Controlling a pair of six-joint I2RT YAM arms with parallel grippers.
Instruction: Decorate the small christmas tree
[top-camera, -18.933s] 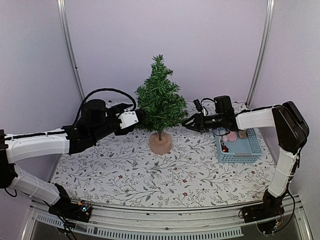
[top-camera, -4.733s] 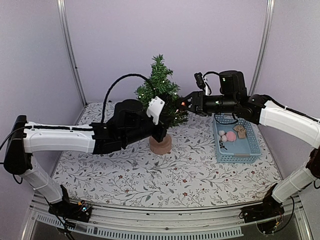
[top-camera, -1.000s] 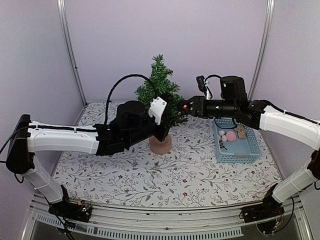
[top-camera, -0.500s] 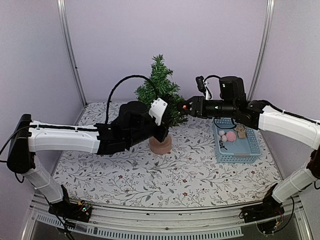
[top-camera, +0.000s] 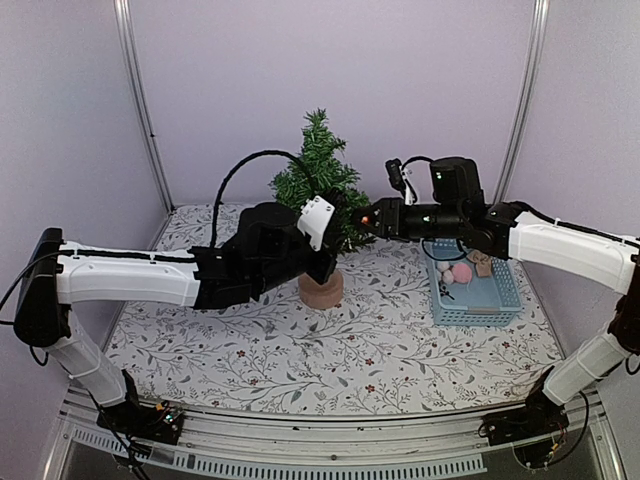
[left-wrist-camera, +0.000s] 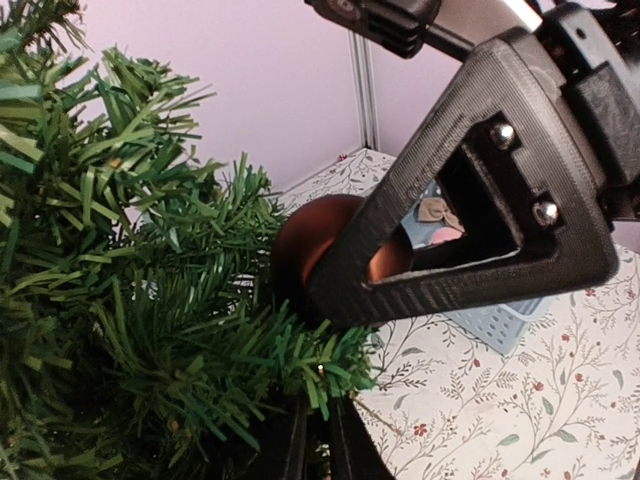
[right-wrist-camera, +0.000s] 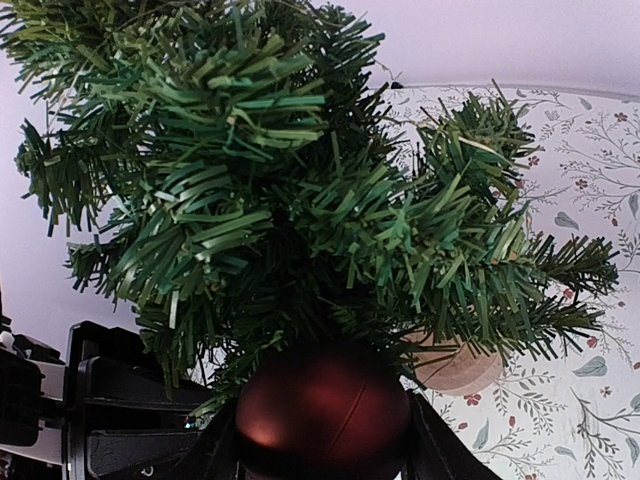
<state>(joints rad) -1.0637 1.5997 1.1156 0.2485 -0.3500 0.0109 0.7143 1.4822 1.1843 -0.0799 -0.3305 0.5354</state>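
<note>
Red bauble (right-wrist-camera: 322, 410) in right gripper (top-camera: 371, 218)

— Where's the tree for you?
— Your small christmas tree (top-camera: 318, 185) stands on the table (top-camera: 250, 350), toward the back, about mid-width.
— Basket?
— The basket (top-camera: 508, 292) is on the table, right of the tree and apart from it — ornaments (top-camera: 461, 272) lie in it.
— Ball?
— The ball (right-wrist-camera: 322, 420) sits between the fingers of your right gripper (top-camera: 367, 217), against the branches on the tree's right side. Your left gripper (top-camera: 332, 243) is at the tree's left, in among the branches.
</note>
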